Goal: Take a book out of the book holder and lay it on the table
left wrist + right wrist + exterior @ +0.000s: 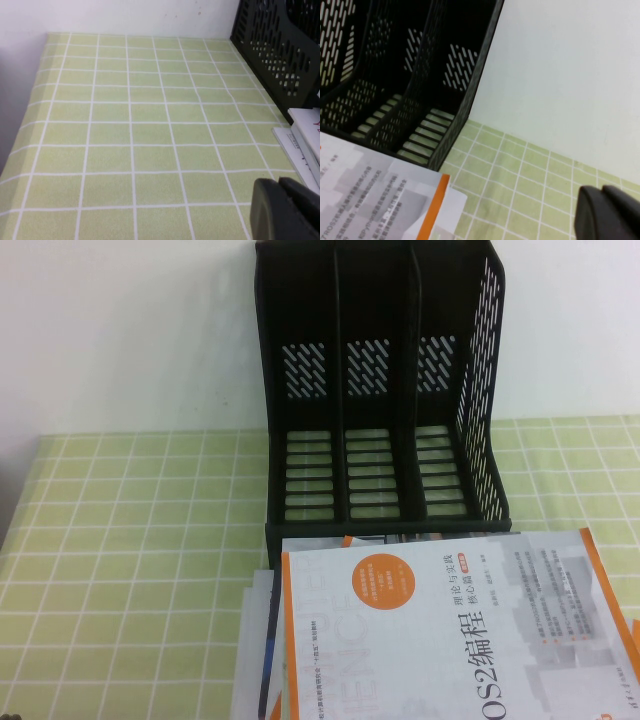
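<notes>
- The book (pixel 450 630) lies flat on the table (pixel 130 540), cover up, on top of a small pile of other books (pixel 262 640), just in front of the book holder (pixel 385 390). All three compartments are empty.
- The left gripper (pixel 285 210) hovers over bare cloth beside the pile; I cannot tell its fingers.
- The right gripper (pixel 610 212) is clenched on nothing, well in front of the holder, off to the right.
- The book looks thin, light and bendy, with a smooth cover. I would take it by an overhanging edge.
</notes>
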